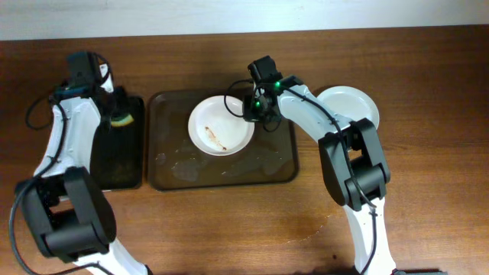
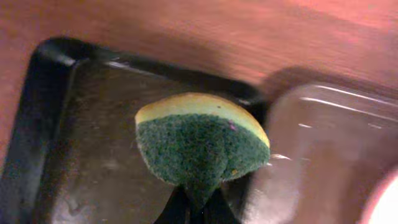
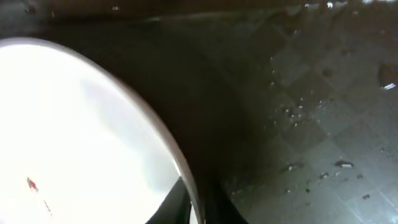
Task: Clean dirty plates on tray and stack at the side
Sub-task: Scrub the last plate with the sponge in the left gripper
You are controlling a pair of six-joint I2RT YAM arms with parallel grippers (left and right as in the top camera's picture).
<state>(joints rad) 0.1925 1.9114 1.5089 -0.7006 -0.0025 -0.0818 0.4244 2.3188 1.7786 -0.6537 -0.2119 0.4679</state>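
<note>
One dirty plate with a brown-orange sauce streak lies on the brown tray. My right gripper is shut on this plate's right rim; the right wrist view shows the rim pinched between the fingers low over the wet tray. A white plate lies on the table to the right of the tray. My left gripper is shut on a green and yellow sponge, holding it over the narrow black tray. A third plate is not in view.
The narrow black tray lies left of the brown tray, almost touching it. Water drops and smears cover the brown tray's floor. Bare wooden table spreads in front of both trays. A cable hangs by the left arm.
</note>
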